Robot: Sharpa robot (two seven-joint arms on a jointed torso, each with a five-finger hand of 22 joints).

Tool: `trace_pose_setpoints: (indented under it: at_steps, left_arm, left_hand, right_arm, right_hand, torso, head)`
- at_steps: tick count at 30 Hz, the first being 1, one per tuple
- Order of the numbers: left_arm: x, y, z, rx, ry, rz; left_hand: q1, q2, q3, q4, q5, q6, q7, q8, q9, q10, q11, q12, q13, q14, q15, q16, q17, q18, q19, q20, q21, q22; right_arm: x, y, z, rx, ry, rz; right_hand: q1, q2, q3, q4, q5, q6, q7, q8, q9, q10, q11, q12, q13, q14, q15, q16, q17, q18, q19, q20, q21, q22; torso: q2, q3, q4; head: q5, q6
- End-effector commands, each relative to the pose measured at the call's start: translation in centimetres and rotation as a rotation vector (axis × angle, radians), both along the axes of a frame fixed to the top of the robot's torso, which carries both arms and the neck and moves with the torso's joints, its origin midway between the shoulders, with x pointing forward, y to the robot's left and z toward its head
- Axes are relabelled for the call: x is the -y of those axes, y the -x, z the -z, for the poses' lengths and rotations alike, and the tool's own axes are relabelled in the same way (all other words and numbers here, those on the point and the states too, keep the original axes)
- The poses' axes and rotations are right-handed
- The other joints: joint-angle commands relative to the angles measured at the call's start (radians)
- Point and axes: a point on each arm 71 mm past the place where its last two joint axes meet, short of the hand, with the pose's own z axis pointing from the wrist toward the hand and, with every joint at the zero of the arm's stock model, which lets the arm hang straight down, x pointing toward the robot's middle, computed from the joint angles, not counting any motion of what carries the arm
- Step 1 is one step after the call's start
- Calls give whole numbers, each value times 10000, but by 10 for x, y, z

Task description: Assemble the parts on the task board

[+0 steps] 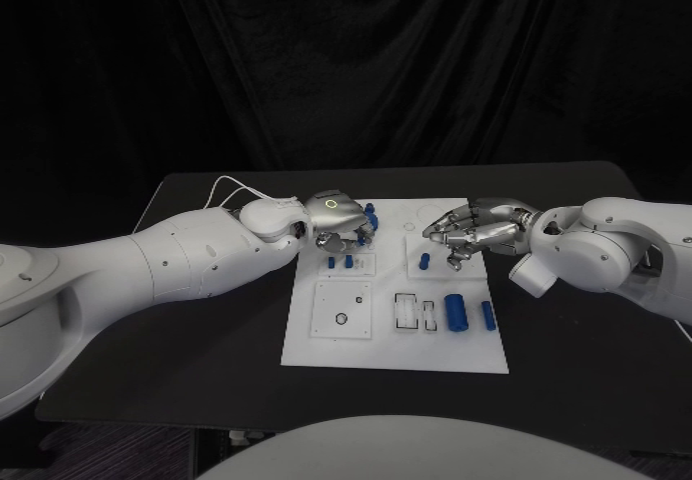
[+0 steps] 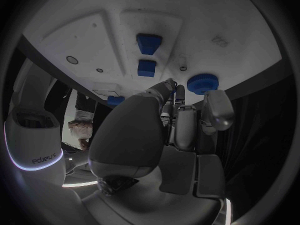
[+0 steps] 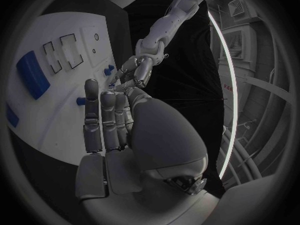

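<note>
- White board (image 1: 310,345): it lies flat in the middle of your black table (image 1: 577,380), long side running away from you. You can see two slots outlined near its centre and a small ring on the square panel to their left.
- Big blue cylinder (image 1: 454,311): lies on the board just right of the slots, apart from both hands.
- Slim blue piece (image 1: 488,314): lies beside that cylinder, towards the board's right edge.
- Two small blue pegs (image 1: 339,262): stand side by side in the far left panel, just under your left hand; the left wrist view shows them as two blue blocks (image 2: 148,55).
- Blue round knob (image 2: 202,83): at the board's far edge, close to your left fingertips. Whether they touch it cannot be told.
- Blue peg (image 1: 424,261): stands in the far right part of the board, under your right hand.
- Left hand (image 1: 338,222): over the board's far left corner, fingers curled downward. Whether it holds anything you cannot tell.
- Right hand (image 1: 473,231): over the far right part, fingers fairly straight and close together (image 3: 103,120), nothing held that can be seen.
- Step in hand, as a judgement: work on the far row of pegs; the loose pieces by the slots are not yet placed.
- Next move calls for: settling your left fingertips squarely on the knob, or on a peg, before any turn or lift.
</note>
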Motion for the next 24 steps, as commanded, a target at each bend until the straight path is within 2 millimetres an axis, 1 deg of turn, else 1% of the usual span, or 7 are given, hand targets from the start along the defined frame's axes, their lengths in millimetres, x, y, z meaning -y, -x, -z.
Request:
trace_pose_setpoints:
  at_steps: [1, 7, 9, 11, 15, 21, 24]
  left_arm:
    - [-3, 2, -9, 455, 390, -6]
    - [-21, 10, -15, 461, 526, -192]
    - [-28, 12, -15, 378, 477, -310]
    - [-33, 13, -15, 313, 419, -450]
    - [-42, 12, -14, 202, 269, -730]
    - [-47, 8, -11, 106, 88, -973]
    - [-48, 7, -9, 56, 12, -1038]
  left_hand:
    - [-22, 50, -21, -31, 23, 100, -14, 65, 10, 84, 4, 25, -5, 76, -25, 18, -17, -111, 84, 18, 52, 1350]
    - [-50, 42, -61, -51, 7, 142, -15, 43, -2, 278, -11, 75, 69, 131, -42, 25, 20, -138, 175, -7, 189, 1388]
    - [-64, 47, -68, -47, 7, 164, -27, 41, -4, 242, -32, 41, 73, 135, -51, 16, 11, -143, 188, -10, 206, 1393]
    - [-96, 51, -79, -31, -8, 199, -20, 40, -6, 178, -22, -25, 67, 138, -55, 3, -1, -143, 189, -16, 194, 1392]
    - [-134, 45, -81, -12, -54, 202, -2, 9, -20, 58, 17, -173, 26, 118, -39, -42, -70, -135, 171, -21, 135, 1378]
    - [-171, 38, -81, 12, -109, 191, 2, -26, -34, -44, 30, -306, -16, 76, -25, -105, -173, -127, 145, -16, 68, 1363]
    - [-178, 36, -82, 16, -116, 180, 5, -37, -39, -37, 34, -318, -20, 67, -23, -120, -199, -141, 176, -15, 135, 1382]
  right_arm:
    - [1, 0, 0, 108, -53, 81]
    - [4, 0, 1, 78, -25, 125]
    - [5, 0, 2, 51, -11, 136]
    - [6, 0, 3, 2, 2, 132]
    - [7, 2, 6, -98, 13, 107]
    - [6, 3, 7, -143, -6, 50]
    - [6, 3, 8, -164, -14, 9]
  right_hand:
    - [11, -23, 67, -7, 34, 81, 50, 32, -16, 63, -13, 33, -12, 56, 16, 39, -7, 108, 55, 44, 41, 217]
    - [11, -24, 68, -8, 32, 83, 50, 33, -18, 63, -14, 33, -14, 49, 16, 32, -16, 108, 55, 44, 42, 217]
    - [11, -24, 69, -8, 31, 86, 49, 35, -19, 62, -14, 33, -15, 39, 16, 24, -29, 108, 56, 44, 43, 217]
    - [11, -24, 69, -8, 31, 86, 49, 35, -19, 62, -14, 33, -15, 39, 16, 24, -29, 108, 56, 44, 43, 217]
    - [12, -20, 76, -10, 26, 100, 46, 43, -23, 60, -16, 31, -20, 23, 15, 12, -49, 108, 56, 43, 45, 216]
    - [15, -22, 81, -15, 24, 110, 43, 48, -26, 56, -18, 28, -25, -1, 14, -7, -79, 107, 56, 42, 46, 216]
    - [24, -24, 91, -24, 27, 120, 39, 53, -34, 49, -21, 22, -33, -22, 12, -21, -103, 107, 54, 41, 48, 215]
  torso:
    - [-5, -10, 7]
    - [-16, 22, 30]
    - [-16, 33, 22]
    - [-12, 31, 12]
    - [-7, -6, -2]
    - [-12, 4, 28]
    - [-20, -10, 35]
  head:
    - [-50, 2]
    - [-111, 2]
    - [-74, 2]
    - [-46, 2]
    - [-4, 2]
    - [-18, 2]
    - [-34, 2]
